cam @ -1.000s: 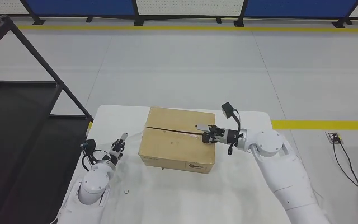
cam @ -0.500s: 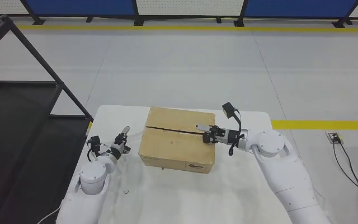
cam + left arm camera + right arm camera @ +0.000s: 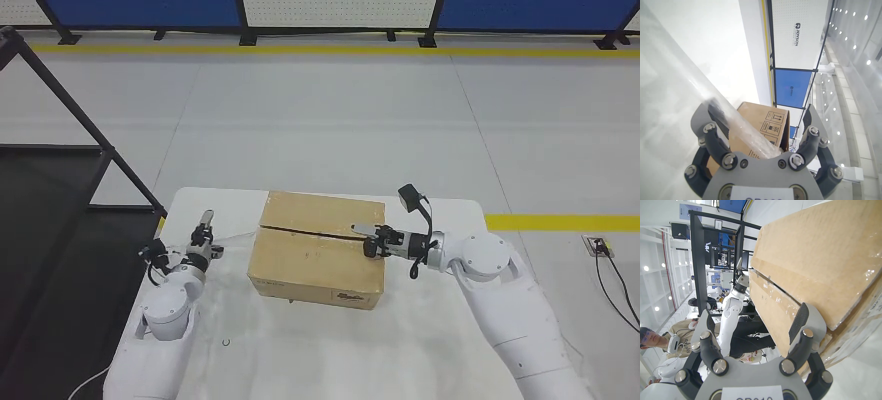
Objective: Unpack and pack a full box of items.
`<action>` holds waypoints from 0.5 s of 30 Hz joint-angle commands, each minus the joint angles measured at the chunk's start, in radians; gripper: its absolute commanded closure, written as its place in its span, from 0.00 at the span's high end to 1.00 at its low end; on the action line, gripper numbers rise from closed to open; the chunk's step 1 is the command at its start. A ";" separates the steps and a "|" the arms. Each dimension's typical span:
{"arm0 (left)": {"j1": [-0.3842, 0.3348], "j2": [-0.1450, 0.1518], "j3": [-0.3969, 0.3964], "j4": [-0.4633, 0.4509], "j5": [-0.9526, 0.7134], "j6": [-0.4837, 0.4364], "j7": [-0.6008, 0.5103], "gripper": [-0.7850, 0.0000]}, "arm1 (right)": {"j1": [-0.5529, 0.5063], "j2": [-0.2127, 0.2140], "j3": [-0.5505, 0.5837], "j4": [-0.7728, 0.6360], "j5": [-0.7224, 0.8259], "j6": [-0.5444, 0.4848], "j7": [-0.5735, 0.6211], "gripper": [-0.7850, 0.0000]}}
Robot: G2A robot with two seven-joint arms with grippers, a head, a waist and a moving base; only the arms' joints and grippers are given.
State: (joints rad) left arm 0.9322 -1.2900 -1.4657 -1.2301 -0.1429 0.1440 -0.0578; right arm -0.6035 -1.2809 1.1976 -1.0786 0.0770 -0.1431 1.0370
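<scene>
A closed cardboard box [image 3: 320,250] stands in the middle of the white table [image 3: 330,350], with a seam running across its top flaps. My right gripper [image 3: 362,235] is open at the right end of that seam; in the right wrist view the gripper [image 3: 755,311] has one pad lying over the box [image 3: 819,256] top edge. My left gripper [image 3: 203,228] is open, a little left of the box and apart from it. In the left wrist view a strip of clear tape [image 3: 745,125] clings to one finger [image 3: 715,113] and runs toward the box [image 3: 761,123].
A black metal rack [image 3: 60,230] stands close to the table's left side. A small ring-like bit [image 3: 226,343] lies on the table to the right of the left arm. Bare table lies in front of the box.
My left gripper has swung away from the box's left side, toward the table's back left. The right gripper and the box have stayed put.
</scene>
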 commanded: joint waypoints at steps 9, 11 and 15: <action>0.019 0.004 -0.024 -0.121 0.055 -0.005 0.051 1.00 | -0.002 0.006 -0.004 0.008 0.011 -0.012 -0.001 1.00; 0.023 0.004 -0.025 -0.145 0.066 -0.009 0.049 1.00 | -0.003 0.008 -0.003 0.009 0.014 -0.014 -0.001 1.00; 0.035 0.005 -0.018 -0.204 0.102 -0.016 0.054 1.00 | -0.007 0.011 0.000 0.011 0.019 -0.016 -0.009 1.00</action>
State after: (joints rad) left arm 0.9636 -1.2849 -1.4864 -1.4172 -0.0502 0.1301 -0.0053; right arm -0.6100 -1.2706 1.1969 -1.0683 0.0948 -0.1596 1.0314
